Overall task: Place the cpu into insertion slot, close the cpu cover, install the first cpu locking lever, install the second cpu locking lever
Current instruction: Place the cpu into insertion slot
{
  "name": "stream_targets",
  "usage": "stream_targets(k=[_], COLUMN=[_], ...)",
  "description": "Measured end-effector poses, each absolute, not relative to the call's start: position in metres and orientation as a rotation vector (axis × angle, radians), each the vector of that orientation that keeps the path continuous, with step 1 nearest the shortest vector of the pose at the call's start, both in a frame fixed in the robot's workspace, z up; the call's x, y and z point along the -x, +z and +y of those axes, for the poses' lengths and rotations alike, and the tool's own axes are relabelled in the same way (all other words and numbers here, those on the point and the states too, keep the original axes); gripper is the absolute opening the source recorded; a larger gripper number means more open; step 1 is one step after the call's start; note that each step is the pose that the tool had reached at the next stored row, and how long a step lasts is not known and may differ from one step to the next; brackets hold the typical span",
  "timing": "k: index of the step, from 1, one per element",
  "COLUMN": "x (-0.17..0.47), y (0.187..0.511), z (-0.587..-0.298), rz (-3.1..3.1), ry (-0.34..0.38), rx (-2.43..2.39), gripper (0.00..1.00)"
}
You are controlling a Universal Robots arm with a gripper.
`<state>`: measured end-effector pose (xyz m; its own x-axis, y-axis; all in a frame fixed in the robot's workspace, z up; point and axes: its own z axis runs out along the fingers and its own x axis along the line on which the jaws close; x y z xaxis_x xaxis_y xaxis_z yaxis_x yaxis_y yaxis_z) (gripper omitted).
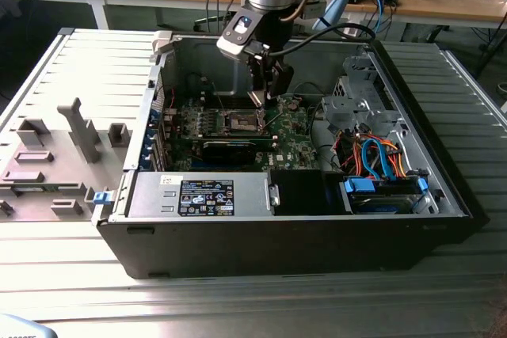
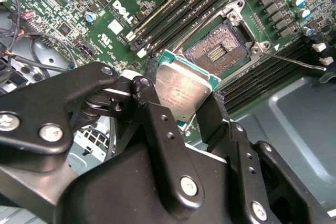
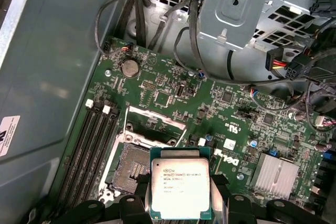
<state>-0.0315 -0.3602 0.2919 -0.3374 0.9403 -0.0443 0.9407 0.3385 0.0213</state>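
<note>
My gripper (image 2: pixel 181 100) is shut on the cpu (image 2: pixel 182 88), a small square chip with a dull silver top held by its edges between two black fingers (image 2: pixel 152 116). The cpu (image 3: pixel 180 186) hangs tilted just above the green motherboard (image 3: pixel 173 87), beside the insertion slot (image 3: pixel 132 169) and not over it. The slot (image 2: pixel 218 51) lies open with its dark pin field bare. The cpu cover (image 3: pixel 155 123) stands raised at the slot's far edge. A thin metal locking lever (image 2: pixel 296 62) sticks out loose beside the slot. In the exterior view my gripper (image 1: pixel 268 94) reaches down into the case over the slot (image 1: pixel 242 122).
The motherboard lies in an open computer case (image 1: pixel 444 195) on a metal table. Long black memory slots (image 2: pixel 173 6) flank the socket. A grey drive cage (image 3: pixel 236 9) with cable bundles (image 1: pixel 372 156) and a finned heat sink (image 3: pixel 275 174) stand close by. A power supply (image 1: pixel 198 194) sits by the case's front wall.
</note>
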Motion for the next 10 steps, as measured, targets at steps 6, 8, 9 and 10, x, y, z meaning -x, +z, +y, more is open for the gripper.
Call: stream_targets(k=[6,8,9,10], x=[0.0314,0.0315,0.0314,0.0314], y=[0.2919,0.2919,0.2919,0.2919], z=[-0.3602,-0.3602,-0.3602,-0.3602], rz=[2.516,2.512,2.51,2.509], ry=[-0.013,-0.013,-0.013,-0.013], rx=[-1.799,-1.805,-1.807,-1.81], gripper=[0.55,0.55,0.55,0.55])
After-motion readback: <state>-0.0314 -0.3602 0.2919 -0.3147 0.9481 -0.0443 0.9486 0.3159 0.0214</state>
